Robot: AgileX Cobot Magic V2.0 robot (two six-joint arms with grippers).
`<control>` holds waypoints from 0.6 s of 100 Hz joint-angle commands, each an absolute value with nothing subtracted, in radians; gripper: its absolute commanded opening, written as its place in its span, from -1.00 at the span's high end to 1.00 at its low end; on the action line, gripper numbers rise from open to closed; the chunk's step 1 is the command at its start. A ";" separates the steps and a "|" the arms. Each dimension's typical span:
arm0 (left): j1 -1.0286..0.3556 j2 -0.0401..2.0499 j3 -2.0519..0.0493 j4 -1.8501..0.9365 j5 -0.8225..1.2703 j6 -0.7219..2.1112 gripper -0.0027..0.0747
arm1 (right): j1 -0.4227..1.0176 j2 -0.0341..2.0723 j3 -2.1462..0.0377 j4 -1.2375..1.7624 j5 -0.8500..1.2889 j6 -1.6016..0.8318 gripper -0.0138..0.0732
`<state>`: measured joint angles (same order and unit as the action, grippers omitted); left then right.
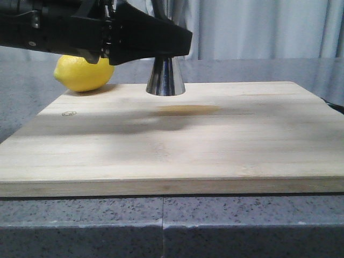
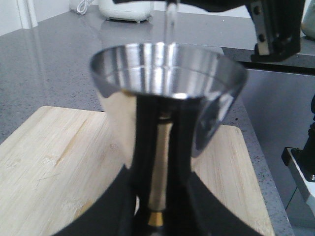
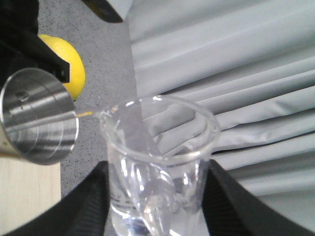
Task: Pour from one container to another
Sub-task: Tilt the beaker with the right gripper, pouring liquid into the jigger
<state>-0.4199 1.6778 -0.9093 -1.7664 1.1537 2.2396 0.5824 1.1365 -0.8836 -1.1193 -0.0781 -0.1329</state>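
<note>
Steel jigger (image 1: 165,77): held upright in the air above the wooden cutting board (image 1: 177,145), its flared foot off the wood; in the front view the lower cone and part of the upper cone show, the rest is behind a black arm.
Jigger, left wrist view (image 2: 167,93): the wide open cup faces up, shiny inside, with a thin gold band at the narrow waist down between the fingers.
Left gripper (image 2: 156,206): its black fingers (image 2: 189,201) stand on either side of the jigger's waist, closed against it, so it grips the jigger low on the stem.
Glass beaker (image 3: 157,162): clear, tipped over toward the jigger, pour lip pointing at the steel cup; faint water shows near its base.
Right gripper (image 3: 156,211): dark pads (image 3: 83,206) press on both sides of the beaker's lower wall, clamped on the glass.
Beaker relative to jigger: above and just beside the jigger's rim, apart from it, lip over the cup's edge.
Stream (image 2: 170,24): a thin clear thread of liquid falls from above into the jigger's open mouth.
Lemon (image 1: 84,72): yellow, lying at the far left corner of the board, near the jigger and not touching it; partly hidden by the arm.
Black arm (image 1: 97,29): reaches across the top of the front view from the left, over lemon and jigger.
Countertop (image 1: 161,226): speckled grey stone under the board.
Curtain (image 3: 236,78): pale grey folds behind.
</note>
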 commanded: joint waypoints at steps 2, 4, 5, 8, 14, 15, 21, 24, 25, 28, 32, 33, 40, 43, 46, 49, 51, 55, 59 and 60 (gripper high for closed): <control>-0.430 1.633 -0.936 -1.852 1.268 2.230 0.98 | 0.582 1.121 -0.923 -1.136 -0.108 -0.139 0.14; -0.430 1.633 -0.936 -1.852 1.268 2.230 0.98 | 0.582 1.121 -0.923 -1.138 -0.108 -0.139 0.14; -0.430 1.633 -0.936 -1.852 1.268 2.230 0.98 | 0.582 1.121 -0.923 -1.139 -0.106 -0.139 0.14; -0.430 1.633 -0.936 -1.852 1.268 2.230 0.98 | 0.582 1.121 -0.923 -1.141 -0.106 -0.139 0.14; -0.430 1.633 -0.936 -1.852 1.268 2.230 0.98 | 0.582 1.121 -0.923 -1.145 -0.106 -0.139 0.14; -0.430 1.633 -0.936 -1.852 1.268 2.230 0.98 | 0.582 1.121 -0.923 -1.145 -0.106 -0.139 0.14; -0.430 1.633 -0.936 -1.852 1.268 2.230 0.98 | 0.582 1.121 -0.923 -1.149 -0.106 -0.139 0.14; -0.430 1.633 -0.936 -1.852 1.268 2.230 0.98 | 0.582 1.121 -0.923 -1.152 -0.106 -0.139 0.14; -0.430 1.633 -0.936 -1.852 1.268 2.230 0.98 | 0.582 1.121 -0.923 -1.152 -0.106 -0.139 0.14; -0.430 1.633 -0.936 -1.852 1.268 2.230 0.98 | 0.582 1.121 -0.923 -1.154 -0.106 -0.139 0.14; -0.430 1.633 -0.936 -1.852 1.268 2.230 0.98 | 0.582 1.121 -0.923 -1.159 -0.106 -0.139 0.14; -0.430 1.633 -0.936 -1.852 1.268 2.230 0.98 | 0.582 1.121 -0.923 -1.162 -0.106 -0.139 0.14; -0.430 1.633 -0.936 -1.852 1.268 2.230 0.98 | 0.582 1.121 -0.923 -1.177 -0.106 -0.139 0.14; -0.430 1.633 -0.936 -1.852 1.268 2.230 0.98 | 0.582 1.121 -0.923 -1.182 -0.106 -0.139 0.14; -0.430 1.633 -0.936 -1.852 1.268 2.230 0.98 | 0.582 1.121 -0.923 -1.188 -0.106 -0.139 0.14; -0.430 1.633 -0.936 -1.852 1.268 2.230 0.98 | 0.582 1.121 -0.923 -1.190 -0.106 -0.139 0.14; -0.430 1.633 -0.936 -1.852 1.268 2.230 0.98 | 0.582 1.121 -0.923 -1.193 -0.106 -0.139 0.14; -0.430 1.633 -0.936 -1.852 1.268 2.230 0.98 | 0.582 1.121 -0.923 -1.196 -0.106 -0.139 0.14; -0.430 1.633 -0.936 -1.852 1.268 2.230 0.98 | 0.582 1.121 -0.923 -1.198 -0.106 -0.139 0.14; -0.430 1.633 -0.936 -1.852 1.268 2.230 0.98 | 0.582 1.121 -0.923 -1.200 -0.106 -0.139 0.14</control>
